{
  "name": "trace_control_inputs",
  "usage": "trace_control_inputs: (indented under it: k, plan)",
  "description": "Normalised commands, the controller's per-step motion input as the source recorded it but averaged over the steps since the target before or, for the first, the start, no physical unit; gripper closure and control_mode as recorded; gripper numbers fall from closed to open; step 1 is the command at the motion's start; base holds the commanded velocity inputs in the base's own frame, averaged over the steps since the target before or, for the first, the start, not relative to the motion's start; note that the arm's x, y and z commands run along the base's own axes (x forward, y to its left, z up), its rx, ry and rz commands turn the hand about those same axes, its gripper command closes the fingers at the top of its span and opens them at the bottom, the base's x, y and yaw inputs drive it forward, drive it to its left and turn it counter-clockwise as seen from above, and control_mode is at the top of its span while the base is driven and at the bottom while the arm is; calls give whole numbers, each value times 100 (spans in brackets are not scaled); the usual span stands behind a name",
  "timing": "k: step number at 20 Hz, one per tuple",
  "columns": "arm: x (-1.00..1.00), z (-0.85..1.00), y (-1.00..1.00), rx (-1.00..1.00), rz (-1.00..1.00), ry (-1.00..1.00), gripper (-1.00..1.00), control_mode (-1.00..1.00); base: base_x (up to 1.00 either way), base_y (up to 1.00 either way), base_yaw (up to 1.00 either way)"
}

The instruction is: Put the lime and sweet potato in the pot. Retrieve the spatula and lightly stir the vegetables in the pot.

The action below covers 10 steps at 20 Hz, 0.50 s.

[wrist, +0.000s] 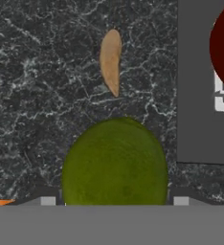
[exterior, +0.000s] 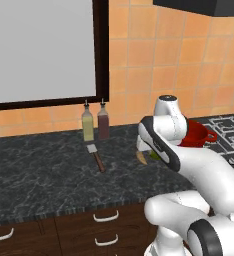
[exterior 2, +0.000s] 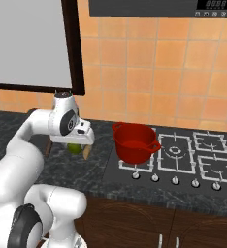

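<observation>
Two fingers point(wrist: 47, 197) closed against the lime point(wrist: 115, 162), one pressed to each side of the round yellow-green fruit, set wide to fit it. Cannot tell whether lifted clear of the counter point(exterior: 39, 170) or resting on it. Seen from the right base view as a green ball tucked right under the white hand, left of the pot.

Just beyond the lime in the hand view: the sweet potato point(wrist: 110, 61), tan-orange, tapered, lying flat on the dark marbled counter, apart from the lime and untouched.

On the near-left burner of the stove point(exterior 2: 183, 155): the pot point(exterior 2: 135, 143), bright red, upright, loop handles out to the sides, nothing visible inside from the right base view. Well to the right of the lime and sweet potato.

Farther left on the counter in the left base view: the spatula point(exterior: 95, 156), silvery blade toward the wall, dark reddish handle pointing toward the counter's front edge. Behind it against the tiled wall, two small bottles point(exterior: 88, 125), one yellowish, one dark red, standing side by side just under the window frame.
</observation>
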Motion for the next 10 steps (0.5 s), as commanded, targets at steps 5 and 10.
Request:
trace_control_inputs:
  k: [5, 10]
  plan:
    - [2, 11, -2, 0, 0, 0, 100, -100, 0, 0, 0]
    - [17, 65, -37, -3, -3, 0, 100, -100, 0, 0, 0]
